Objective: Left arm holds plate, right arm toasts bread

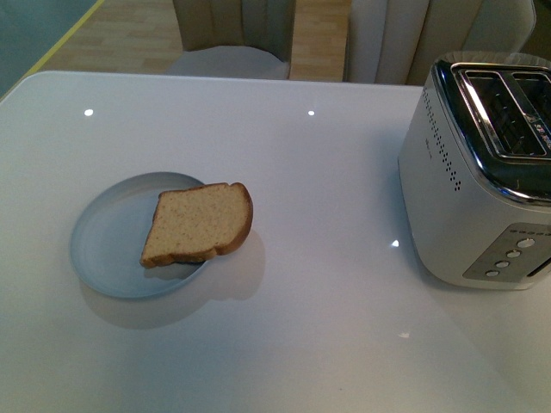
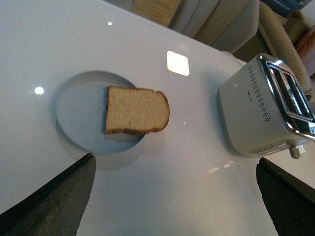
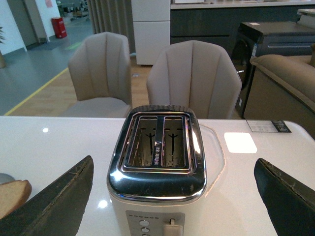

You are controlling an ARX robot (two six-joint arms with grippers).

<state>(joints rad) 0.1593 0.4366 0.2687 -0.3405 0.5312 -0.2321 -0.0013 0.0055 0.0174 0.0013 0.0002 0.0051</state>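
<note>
In the front view, the plate [image 1: 108, 245] sits left of centre on the glossy white table [image 1: 301, 344]. The bread [image 1: 200, 222] lies across the plate's right side, and its rounded, crusted end reaches past the rim toward the middle of the frame. The toaster [image 1: 465, 198] stands well apart at the right edge, with both slots showing at its chrome top and a column of round buttons on its near face. Neither arm appears here.

In the left wrist view, the left arm [image 2: 174, 161] hangs above the table with its jaws spread wide and nothing between them. Each dark wedge-shaped finger [image 2: 59, 201] fills one corner of the frame. The plate and bread lie beyond the fingertips, untouched, and the toaster stands off to one side of them.

In the right wrist view, the right gripper [image 3: 172, 160] is likewise spread wide and holds nothing. The toaster stands between its fingers but beyond them, and its two slots are empty. A sliver of the bread shows at the frame's edge, and two beige chairs [image 3: 194, 73] stand behind the table.
</note>
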